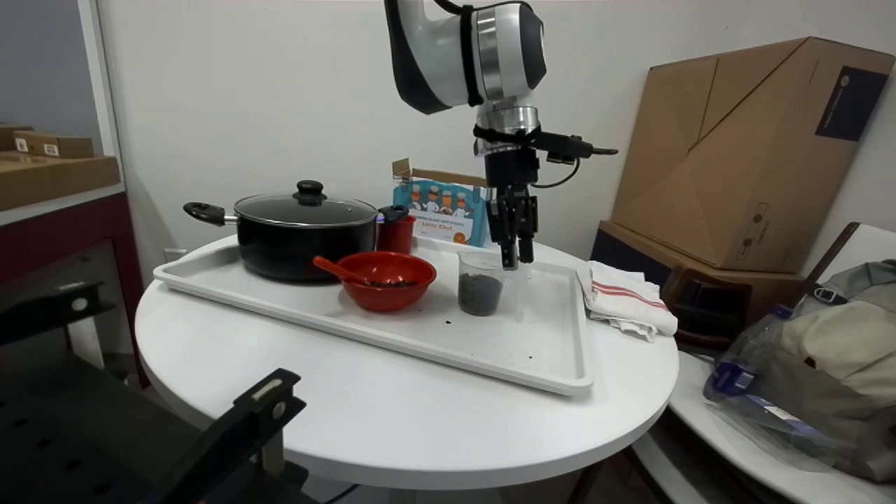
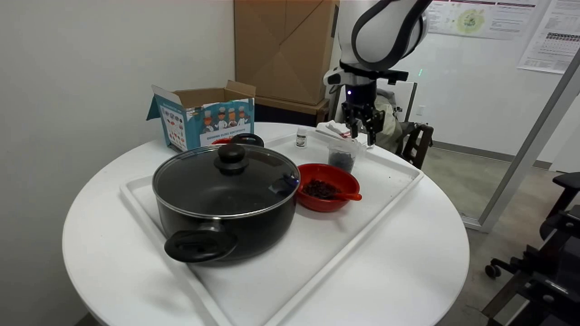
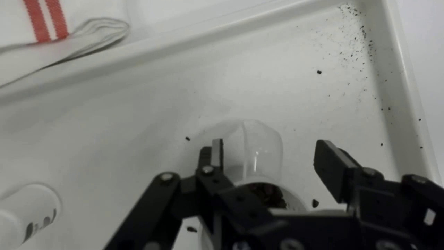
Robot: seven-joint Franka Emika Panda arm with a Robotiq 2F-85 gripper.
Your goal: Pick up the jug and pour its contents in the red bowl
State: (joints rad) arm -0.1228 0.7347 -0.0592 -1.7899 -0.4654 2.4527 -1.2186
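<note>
The jug (image 1: 480, 292) is a see-through cylindrical container with dark contents, upright on the white tray (image 1: 553, 350). It also shows in an exterior view (image 2: 342, 158) behind the red bowl (image 2: 324, 206). The red bowl (image 1: 385, 297) holds dark bits and a red spoon. My gripper (image 1: 519, 260) points down above the jug's clear handle side, its fingers apart with nothing held. In the wrist view the gripper (image 3: 269, 149) is open, and the clear handle (image 3: 262, 149) shows between the fingers, nearer the left one. The gripper hides part of the jug's rim (image 3: 291, 198) there.
A black lidded pot (image 1: 308, 238) stands on the tray beside the bowl, with a red cup (image 1: 397, 234) behind it. A small white bottle (image 2: 301, 137), a folded towel (image 1: 626, 297) and an open cardboard box (image 2: 217, 122) are nearby. Dark crumbs lie on the tray.
</note>
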